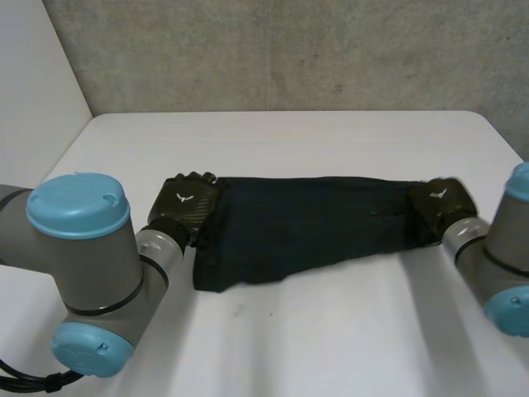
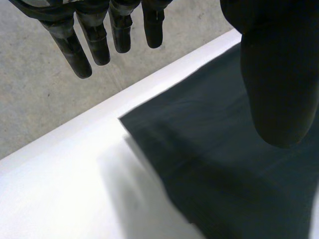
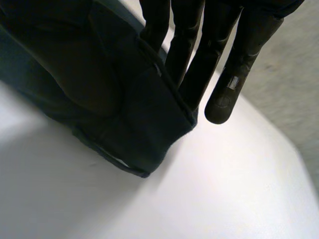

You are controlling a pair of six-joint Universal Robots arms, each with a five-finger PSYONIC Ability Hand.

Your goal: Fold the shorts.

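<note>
The dark navy shorts (image 1: 306,227) lie flat in a long band across the middle of the white table (image 1: 289,347). My left hand (image 1: 186,205) is at their left end. In the left wrist view its fingers (image 2: 94,40) are straight and stand off the cloth past a corner of the shorts (image 2: 224,174), while the thumb (image 2: 279,74) hovers above the fabric; this hand is open. My right hand (image 1: 442,203) is at the right end. There the edge of the shorts (image 3: 139,129) lies between the thumb and the straight fingers (image 3: 234,59), pinched.
A grey wall (image 1: 289,50) rises behind the table's far edge. Bare white tabletop stretches in front of the shorts and beyond them. Both grey arms come in from the near corners.
</note>
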